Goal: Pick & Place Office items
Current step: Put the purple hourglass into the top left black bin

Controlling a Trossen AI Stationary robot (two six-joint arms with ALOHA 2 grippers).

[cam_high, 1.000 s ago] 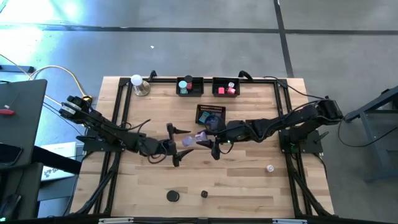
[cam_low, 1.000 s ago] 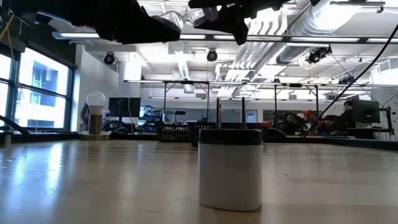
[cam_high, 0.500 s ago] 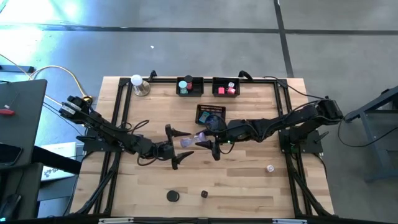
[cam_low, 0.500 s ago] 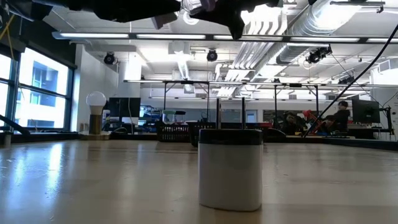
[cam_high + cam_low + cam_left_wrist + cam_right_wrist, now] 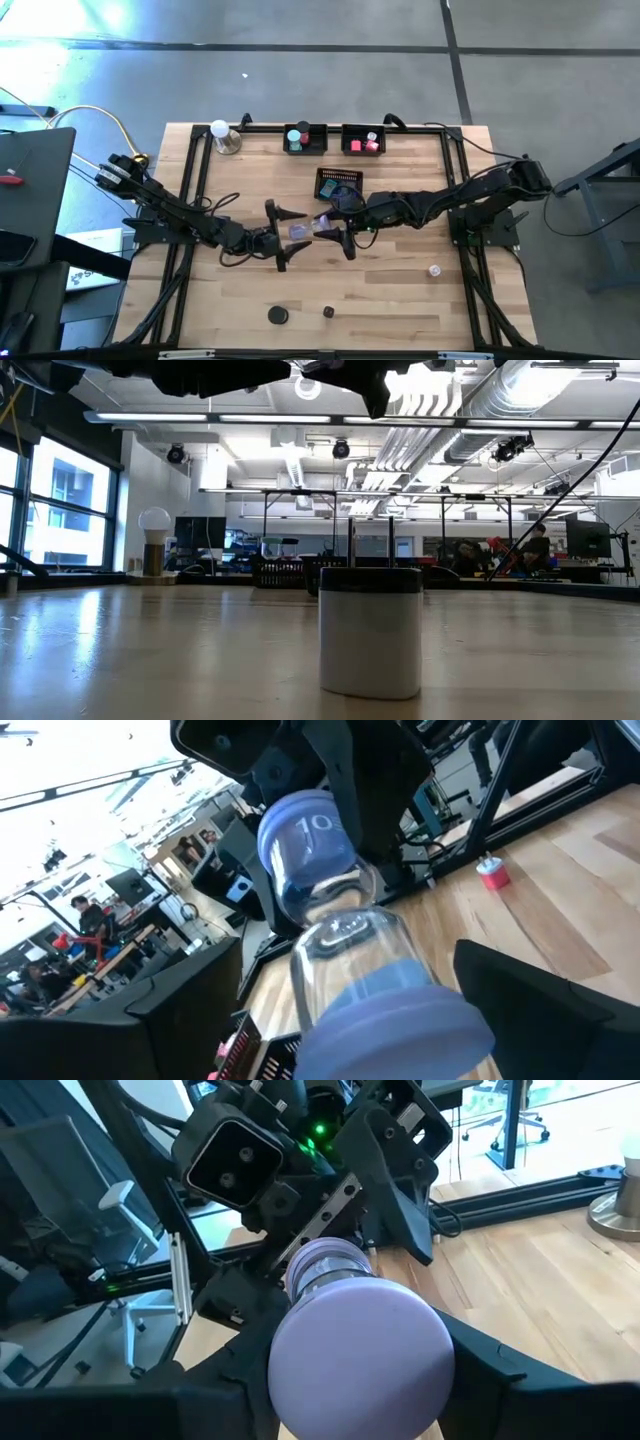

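Observation:
A sand timer (image 5: 305, 229) with lavender end caps and a clear glass middle hangs level above the table's centre. My right gripper (image 5: 335, 231) comes from the table's right and is shut on one cap. My left gripper (image 5: 280, 235) comes from the left and is open. Its fingers stand on either side of the timer's other cap (image 5: 395, 1020); I cannot tell whether they touch it. Other office items lie on the table: a black disc (image 5: 277, 315), a small dark-topped roll (image 5: 328, 312) and a small pale piece (image 5: 434, 270). My right gripper pinches the timer's cap (image 5: 425, 1345) at the end toward the table's right between its two fingers (image 5: 520, 1380). The fingers come level from the right and lie along the timer. The timer is lifted clear and points toward my left gripper.
Two black mesh trays (image 5: 305, 139) (image 5: 362, 140) with teal, red and pink pieces stand at the far edge. A third tray (image 5: 338, 184) is just beyond the grippers. A white ball on a metal base (image 5: 222, 136) stands far left. A black frame (image 5: 455, 170) rims the table.
My left gripper has rolled and tipped a little at the wrist while staying around the timer's free end. The timer stays level in my right gripper.

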